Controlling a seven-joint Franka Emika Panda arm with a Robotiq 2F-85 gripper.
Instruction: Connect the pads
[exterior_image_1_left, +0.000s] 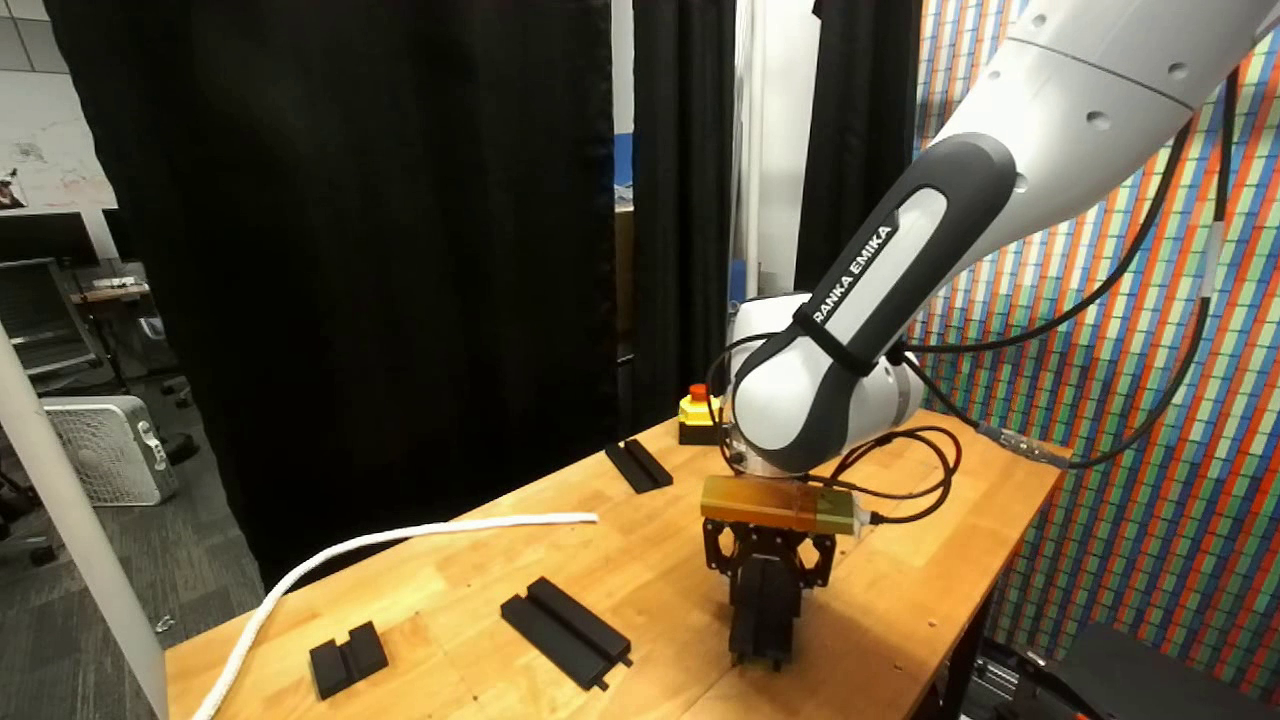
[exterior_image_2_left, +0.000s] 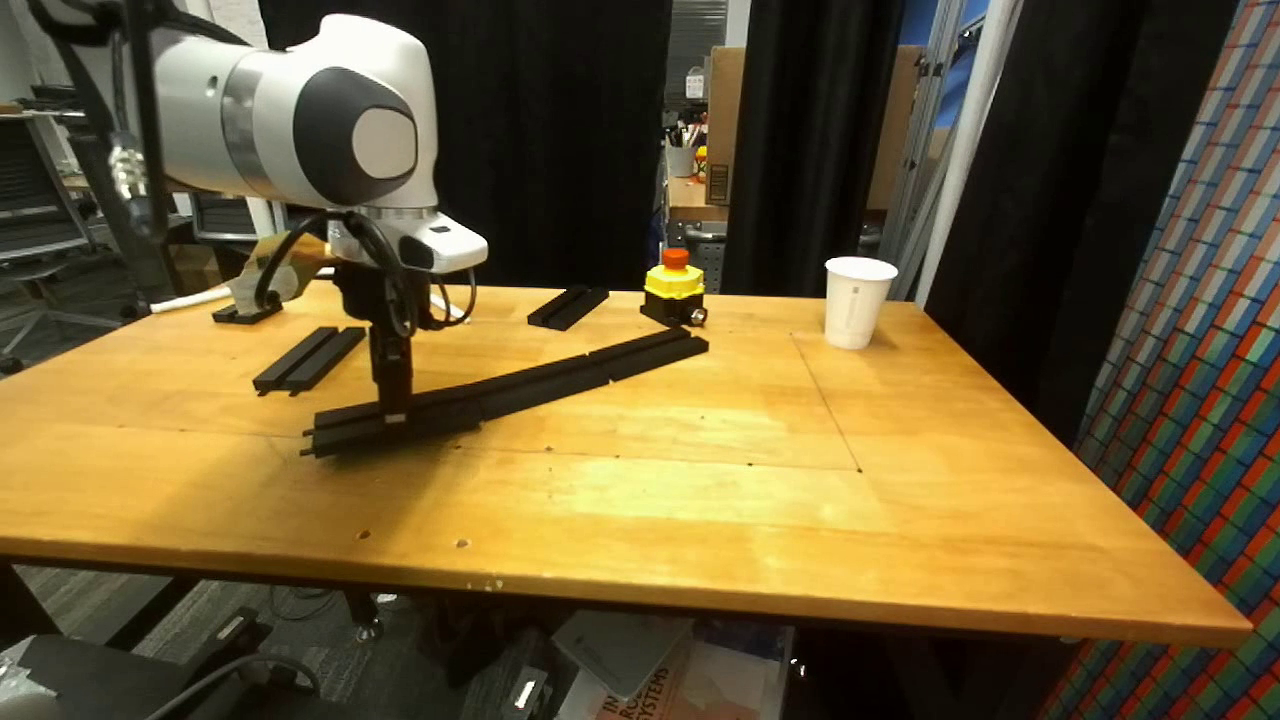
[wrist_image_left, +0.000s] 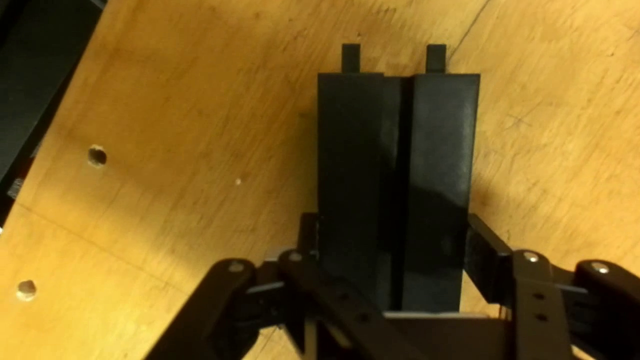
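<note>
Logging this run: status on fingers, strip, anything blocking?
Fingers closed on end strip. Seating against next strip: can't tell. Nothing seen blocking; cup stands apart.

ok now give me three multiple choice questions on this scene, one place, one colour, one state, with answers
1. In an exterior view, where does the white cup stand relative to the yellow-and-black box?
A) left of it
B) right of it
C) on top of it

2. What colour is that box's button?
A) green
B) blue
C) red

3. How does the tool stand?
A) shut on a black pad
B) wide open, touching nothing
C) shut on the cup

1: B, the cup appears farther right than the box.
2: C, the button's cap shows red.
3: A, in the wrist view its fingers meet both sides of the pad.
</note>
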